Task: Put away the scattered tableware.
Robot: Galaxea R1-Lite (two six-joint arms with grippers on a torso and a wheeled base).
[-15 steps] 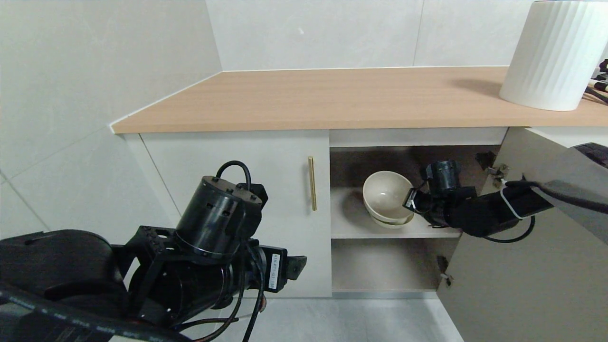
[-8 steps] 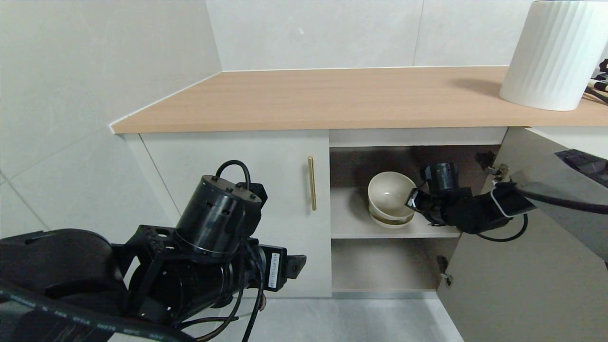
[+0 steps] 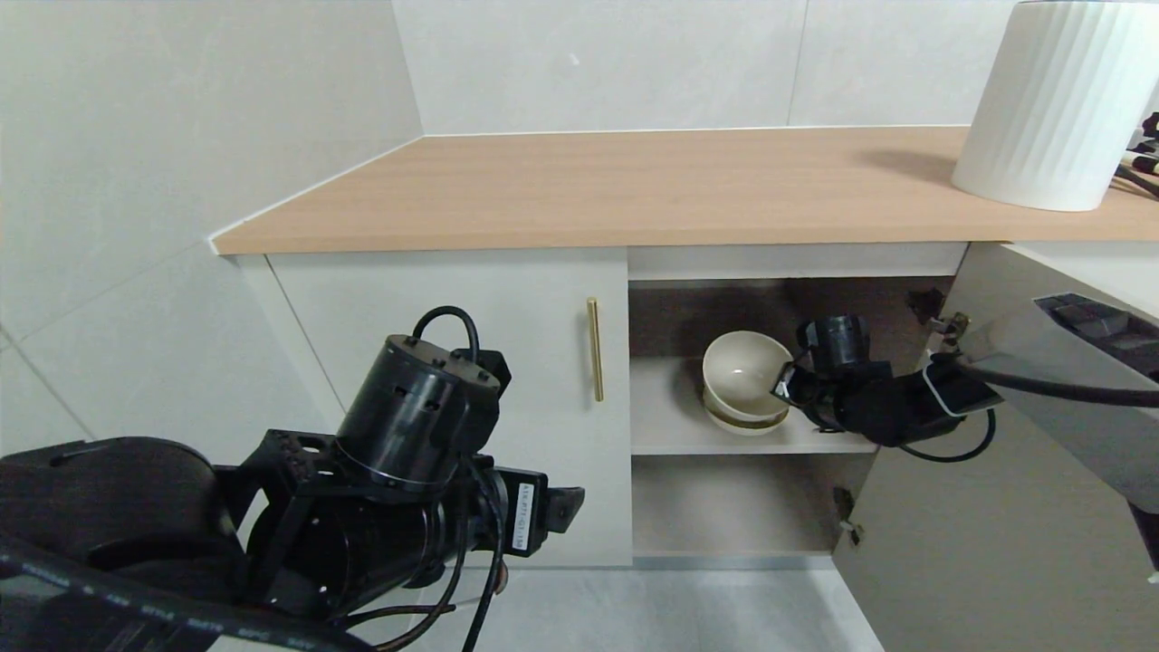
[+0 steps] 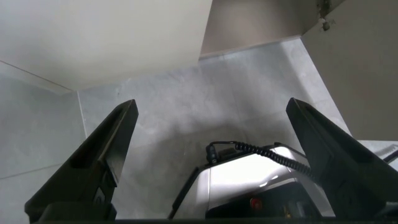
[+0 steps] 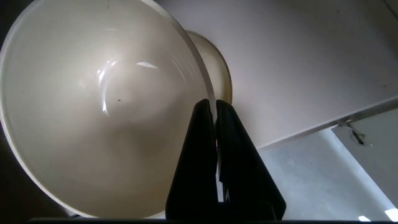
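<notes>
Two glossy, round cream bowls are on the upper shelf (image 3: 665,426) of the open cupboard, right of the closed door's slim brass handle (image 3: 594,349). The right gripper (image 3: 786,385) pinches the thin rim of the upper bowl (image 3: 741,364), tilted over the lower bowl (image 3: 738,420). To nest it well, level it, centre it, lower gently, then release. The left gripper (image 4: 208,121) hangs low over grey floor, fingers spread, empty.

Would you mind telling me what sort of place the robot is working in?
Probably a kitchen: a wooden countertop against tiled walls, a white cupboard beneath it with one door open, and the right gripper holding a cream bowl tilted over a second bowl on its shelf.
</notes>
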